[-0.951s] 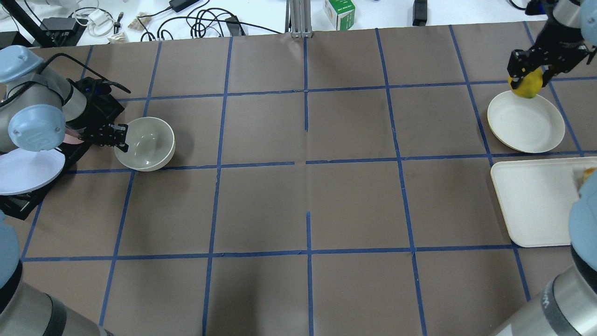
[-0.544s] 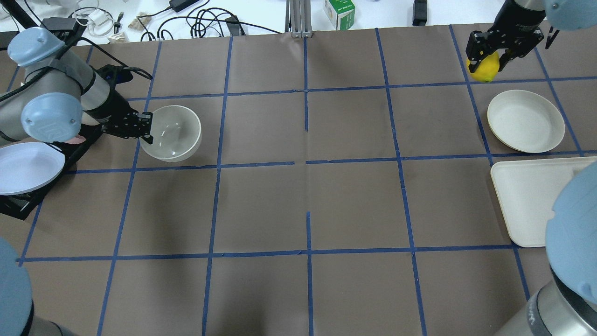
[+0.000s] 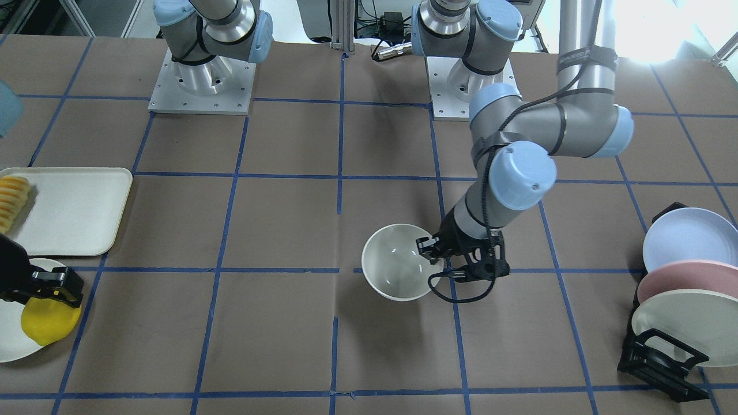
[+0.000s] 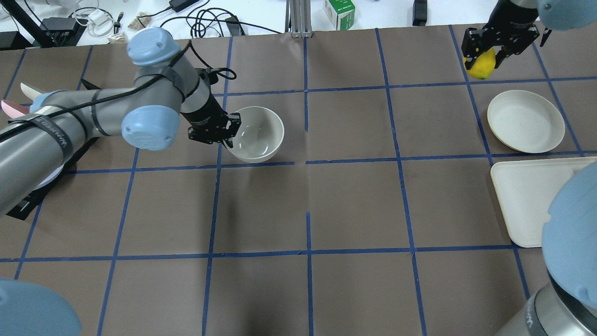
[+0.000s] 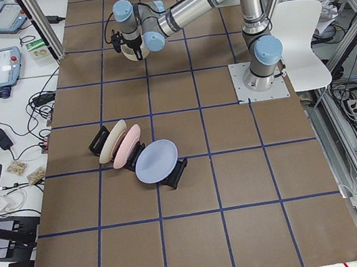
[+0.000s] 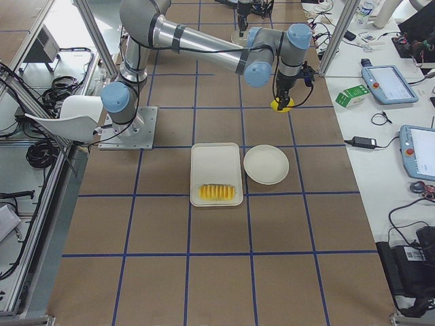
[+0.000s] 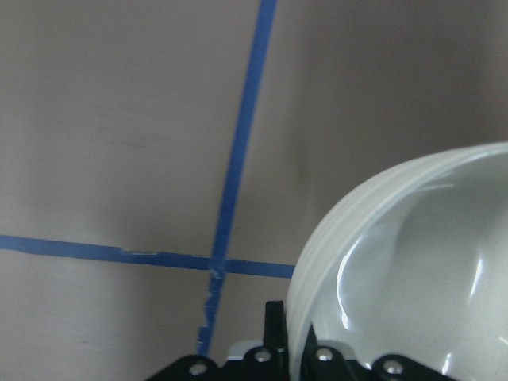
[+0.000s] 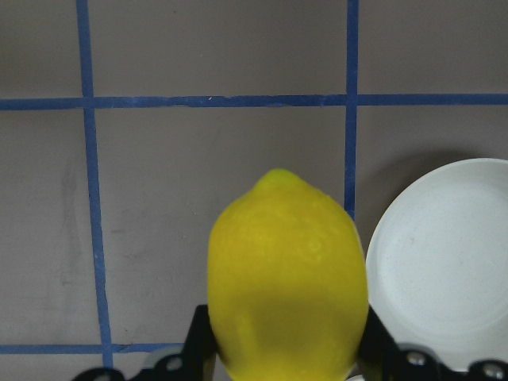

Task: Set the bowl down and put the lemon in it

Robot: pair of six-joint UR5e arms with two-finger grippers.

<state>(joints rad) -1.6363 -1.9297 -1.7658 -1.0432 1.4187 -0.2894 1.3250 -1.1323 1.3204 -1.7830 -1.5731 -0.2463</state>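
The off-white bowl [image 4: 255, 134] is held by its rim in my left gripper [image 4: 227, 135], left of the table's middle. It also shows in the front view [image 3: 398, 270], with the left gripper [image 3: 433, 253] shut on its right rim, and in the left wrist view [image 7: 413, 278]. The bowl casts a shadow on the table top. My right gripper [image 4: 485, 58] is shut on the yellow lemon [image 4: 482, 66] and holds it above the table at the far right. The lemon fills the right wrist view [image 8: 287, 286] and shows in the front view [image 3: 49, 320].
An off-white plate [image 4: 525, 121] lies below the lemon's position, with an off-white tray [image 4: 536, 200] nearer me that carries a ridged bread roll. A black rack with several plates [image 3: 683, 294] stands on my left side. Cables and a box [image 4: 339, 13] lie beyond the far edge.
My left arm has carried the bowl rightwards, from the rack side toward the table's middle. My right gripper lifted the lemon off the plate and moved it away and leftwards.
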